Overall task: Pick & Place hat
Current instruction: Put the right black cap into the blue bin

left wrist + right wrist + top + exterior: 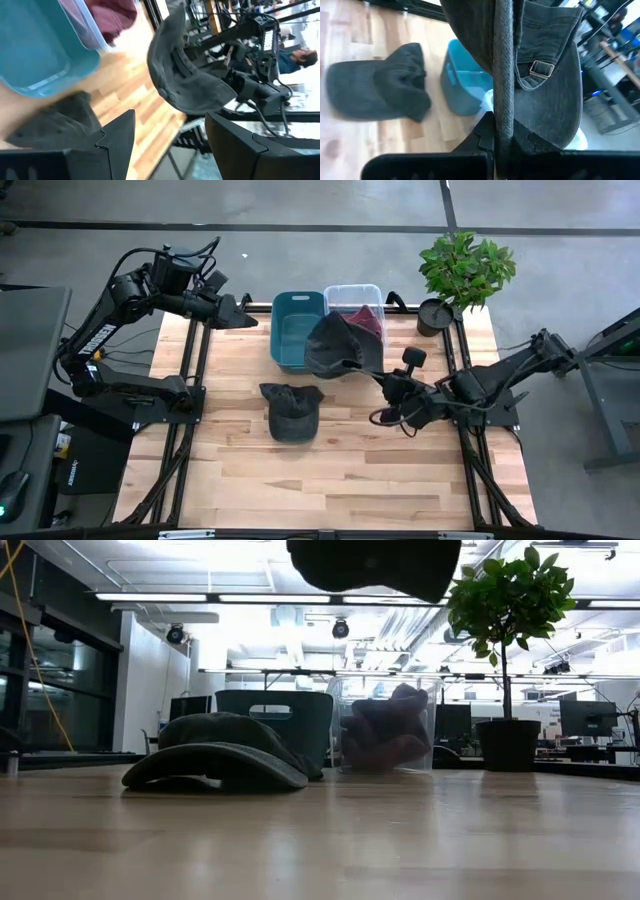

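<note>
The right gripper (372,370) is clamped tight on the strap edge of a grey cap (340,345), holding it up off the wood over the near ends of the teal bin (295,330) and the clear bin (355,297), which sit side by side at the table's far edge. The clear bin holds something maroon (368,318). A second grey cap (290,412) lies flat on the table (330,480) in front of the teal bin, apart from it. The left gripper (243,318) waits near the far left corner, its fingers partly open and gripping nothing. The near half of the planked tabletop is bare wood. A potted plant (462,275) stands at the far right corner. Around the table runs grey concrete floor; beyond it, an office with desks and ceiling lights.
</note>
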Controlling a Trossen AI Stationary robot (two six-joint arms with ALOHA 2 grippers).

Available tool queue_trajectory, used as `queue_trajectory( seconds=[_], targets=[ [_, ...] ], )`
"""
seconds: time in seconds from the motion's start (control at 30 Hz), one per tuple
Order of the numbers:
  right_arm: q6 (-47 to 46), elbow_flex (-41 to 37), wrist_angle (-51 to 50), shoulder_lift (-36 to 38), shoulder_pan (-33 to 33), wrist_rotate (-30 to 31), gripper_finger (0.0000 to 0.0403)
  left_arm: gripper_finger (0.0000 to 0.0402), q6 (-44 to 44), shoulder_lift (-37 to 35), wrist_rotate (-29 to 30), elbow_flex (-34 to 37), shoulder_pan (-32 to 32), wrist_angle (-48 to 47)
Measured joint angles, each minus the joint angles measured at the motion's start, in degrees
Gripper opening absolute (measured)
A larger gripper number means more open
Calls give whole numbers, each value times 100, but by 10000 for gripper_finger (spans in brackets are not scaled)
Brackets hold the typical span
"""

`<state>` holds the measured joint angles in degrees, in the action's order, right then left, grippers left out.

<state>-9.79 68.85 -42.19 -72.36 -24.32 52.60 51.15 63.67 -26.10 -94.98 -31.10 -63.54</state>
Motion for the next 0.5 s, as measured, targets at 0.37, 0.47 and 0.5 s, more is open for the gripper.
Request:
queue_trajectory(
  seconds=[0.37, 0.47, 0.5],
  targets=[
    [1303, 173, 505, 0, 368, 386, 5, 225, 656, 571, -166, 2, -1, 266],
    [1636, 173, 782, 0, 452, 426, 5, 225, 866, 744, -184, 2, -1, 517],
    [1722, 173, 855, 0, 487, 427, 4, 225, 924, 796, -184, 2, -1, 591]
  ],
)
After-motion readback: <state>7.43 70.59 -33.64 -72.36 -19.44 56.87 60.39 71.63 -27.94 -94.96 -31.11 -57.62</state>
